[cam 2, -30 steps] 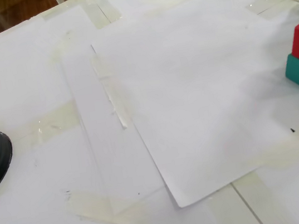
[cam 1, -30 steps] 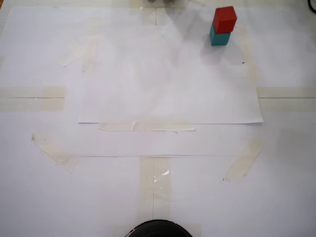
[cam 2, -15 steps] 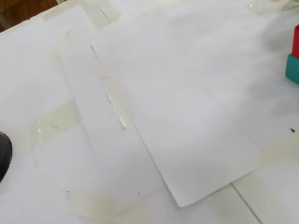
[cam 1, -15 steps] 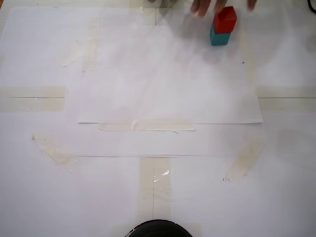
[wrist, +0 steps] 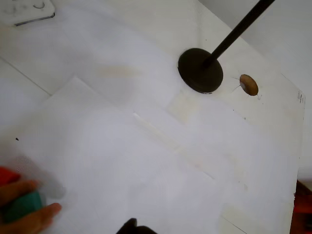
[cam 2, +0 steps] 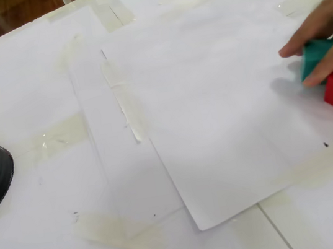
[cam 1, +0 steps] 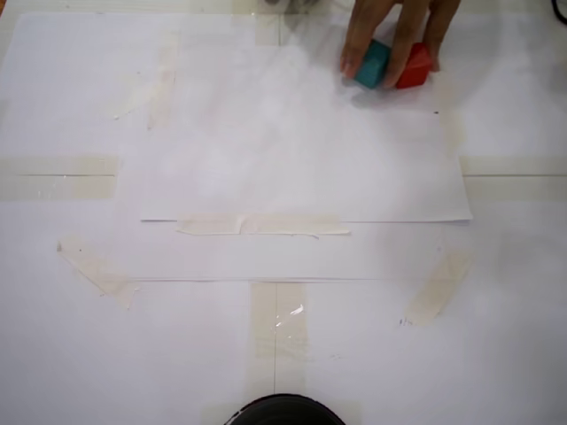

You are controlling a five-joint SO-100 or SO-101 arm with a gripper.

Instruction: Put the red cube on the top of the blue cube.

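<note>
A sec ago the red cube [cam 1: 415,67] sat stacked on the blue cube [cam 1: 372,64]; now a person's hand [cam 1: 396,25] has come in from the top edge of a fixed view and split them. Both cubes now lie side by side on the surface [cam 1: 283,336], touching or nearly so, teal to the left and red to the right in that view, w/ fingers draped over both. The other fixed view shows the same: teal cube pinched under the fingertips [cam 2: 313,79], red just beside it at the paper's right edge. In the wrist view only a sliver of red and a bit of teal show bottom-left under the fingers.

Meaning: the stack is undone, prob. a reset, so the task looks back at square one.

Claw: only a dark tip at the wrist view's bottom edge, maybe part of it. Can't tell whether it's spread or pressed together; it's nowhere near the cubes.
</note>
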